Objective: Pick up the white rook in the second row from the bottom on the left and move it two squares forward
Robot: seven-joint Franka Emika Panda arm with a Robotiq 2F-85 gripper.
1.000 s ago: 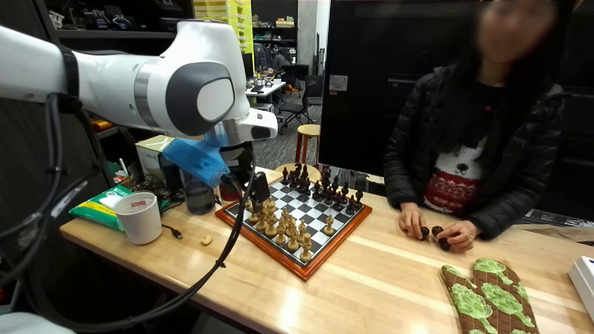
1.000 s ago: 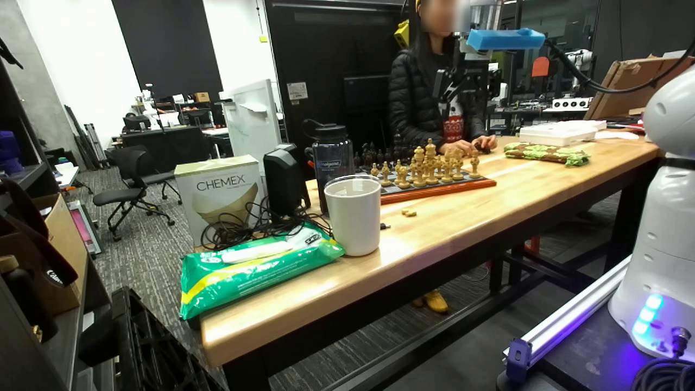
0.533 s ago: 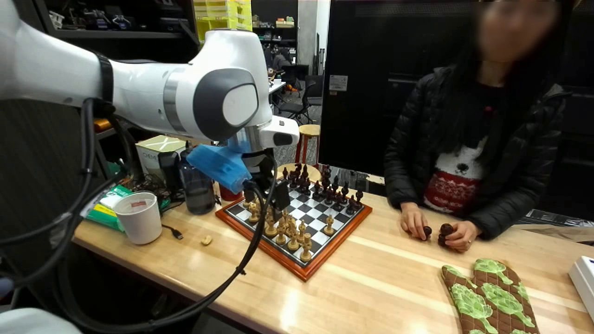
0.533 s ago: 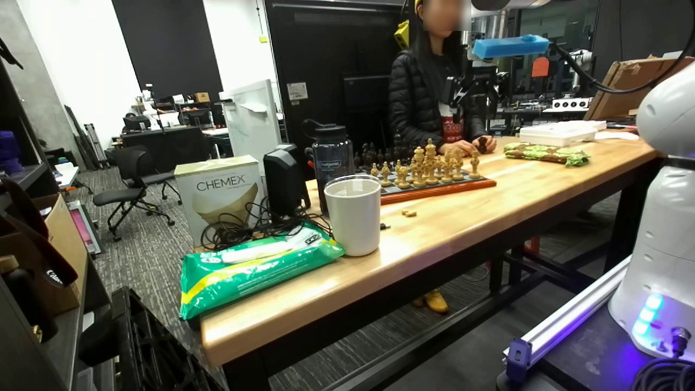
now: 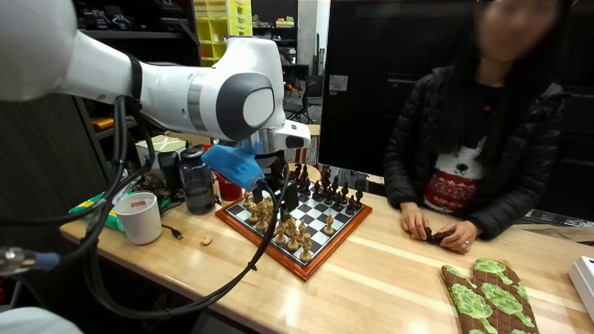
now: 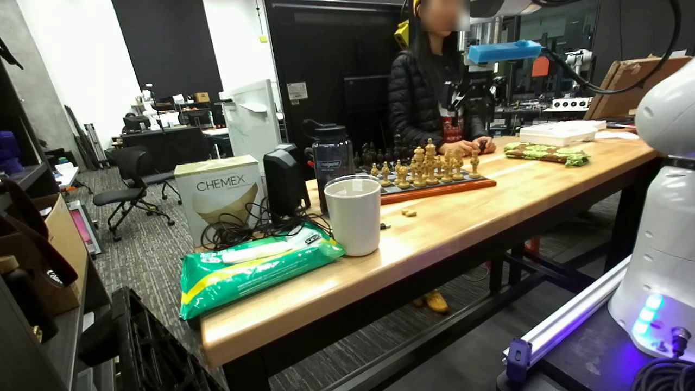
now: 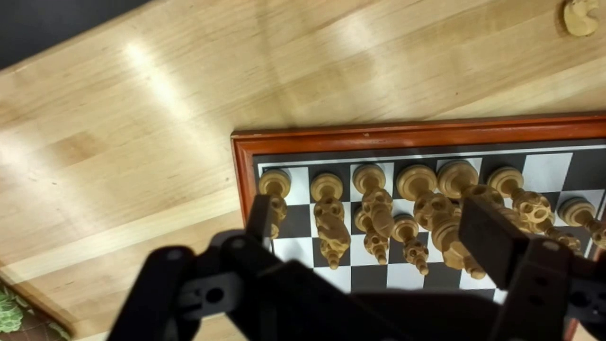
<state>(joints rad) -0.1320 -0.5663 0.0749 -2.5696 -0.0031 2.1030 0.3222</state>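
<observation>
The pale wooden piece at the left end of the second row, which fits the task's rook, stands upright in both exterior views (image 5: pixel 246 200) (image 6: pixel 374 170) and at the right of the wrist view (image 7: pixel 576 211). Its exact type is too small to tell. The chessboard rim (image 5: pixel 332 248) is reddish-brown, round dark and pale squares (image 7: pixel 369 278). My gripper (image 5: pixel 274 202) is open and empty above the pale pieces; it also shows in an exterior view (image 6: pixel 470 108). In the wrist view the jaws (image 7: pixel 374 232) frame pale pieces lying well below. The rook is outside the right finger.
Several pale pieces (image 5: pixel 292 243) stand close together under the gripper. One pawn (image 5: pixel 328 226) stands forward. Dark pieces (image 5: pixel 336 185) fill the far side. A person's hand (image 5: pixel 457 236) holds dark pieces. A bottle (image 5: pixel 197 185), cup (image 5: pixel 139 218) and mitt (image 5: pixel 494 297) lie around.
My gripper has moved right along the pale rows and somewhat lower, away from the left-end piece, staying open. The person's hands shifted the loose dark pieces. The board's pieces have not visibly moved.
</observation>
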